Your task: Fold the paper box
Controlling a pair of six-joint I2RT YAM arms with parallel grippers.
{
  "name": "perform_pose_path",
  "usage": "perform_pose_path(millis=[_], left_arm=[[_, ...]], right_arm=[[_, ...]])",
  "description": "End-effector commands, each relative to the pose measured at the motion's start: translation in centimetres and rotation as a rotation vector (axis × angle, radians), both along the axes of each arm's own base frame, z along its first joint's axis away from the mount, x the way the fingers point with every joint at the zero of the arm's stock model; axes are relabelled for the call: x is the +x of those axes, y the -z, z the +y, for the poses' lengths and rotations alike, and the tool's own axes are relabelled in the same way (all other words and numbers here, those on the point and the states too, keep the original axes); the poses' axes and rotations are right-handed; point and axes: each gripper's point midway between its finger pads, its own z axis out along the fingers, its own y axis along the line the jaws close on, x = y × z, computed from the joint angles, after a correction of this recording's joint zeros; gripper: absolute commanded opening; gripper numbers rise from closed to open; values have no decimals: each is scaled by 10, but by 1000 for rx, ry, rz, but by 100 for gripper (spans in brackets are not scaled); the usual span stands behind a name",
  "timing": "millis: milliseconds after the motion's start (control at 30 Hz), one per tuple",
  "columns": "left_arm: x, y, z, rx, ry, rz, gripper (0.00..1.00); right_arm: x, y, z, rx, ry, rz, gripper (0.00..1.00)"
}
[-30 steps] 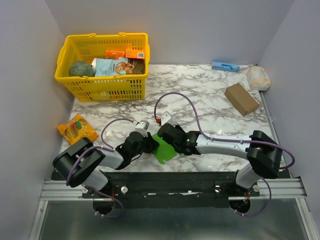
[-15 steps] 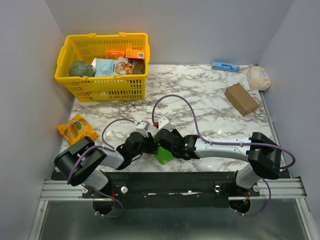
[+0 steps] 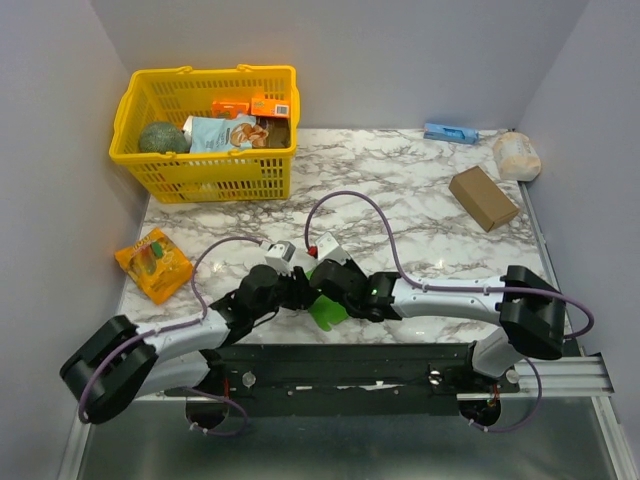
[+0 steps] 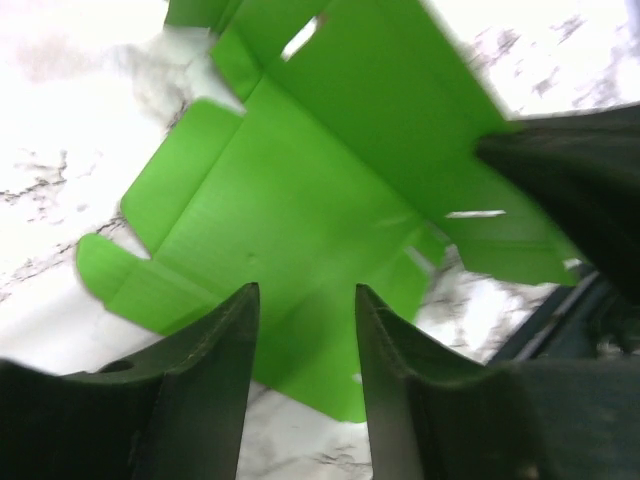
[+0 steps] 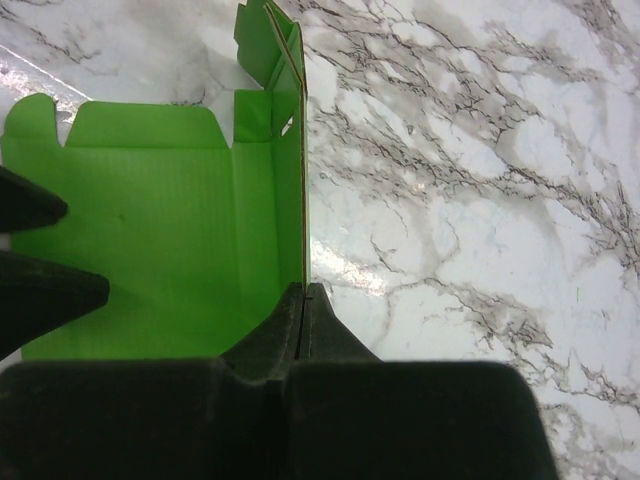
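As right fingers (image 5: 268,342) clamp its raised wall, paper box (image 5: 150,230) reaches parted left fingers (image 4: 200,400).

Marble table (image 3: 430,200), grey walls (image 3: 400,50)

**Left tool opens, left arm swings out**

The left tool (image 4: 305,305) has spread its jaws, which now stand apart over the paper box (image 4: 320,190); a second ago they were nearly closed. The left arm's elbow (image 3: 105,368) has swung out toward the near left corner. The right tool (image 5: 303,300) has slid a little left, and less green card shows from above.
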Motion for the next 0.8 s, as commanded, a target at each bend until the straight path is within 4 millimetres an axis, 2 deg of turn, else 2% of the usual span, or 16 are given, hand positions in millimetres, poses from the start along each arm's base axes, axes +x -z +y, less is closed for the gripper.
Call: perform_pose_path(millis=[0,67,100,133,200,367,533,633,767], left_arm=[[11,-33,17,51,-69,-72,62],[17,-35,26,94,-109,-67,68],[24,-46,25,89,-127,-82,69],[29,-48,27,93,-142,-79,70],[41,-61,22,86,-154,-88,70],[77,-76,27,67,-236,-76,67],[95,-90,7,6,-174,-102,62],[97,-95,-7,-23,-119,-108,59],[99,-95,-15,-48,-92,-116,58]], right_arm=[[-10,10,-5,-8,-30,29,1],[-10,10,-4,-4,-31,32,1],[-11,11,-4,-1,-32,33,1],[-11,11,-3,1,-33,35,1],[-12,14,-3,1,-36,41,1],[-12,13,-2,8,-34,40,1],[-11,13,-2,9,-35,42,1],[-12,13,-2,7,-36,43,1],[-12,12,-1,13,-36,43,0]])
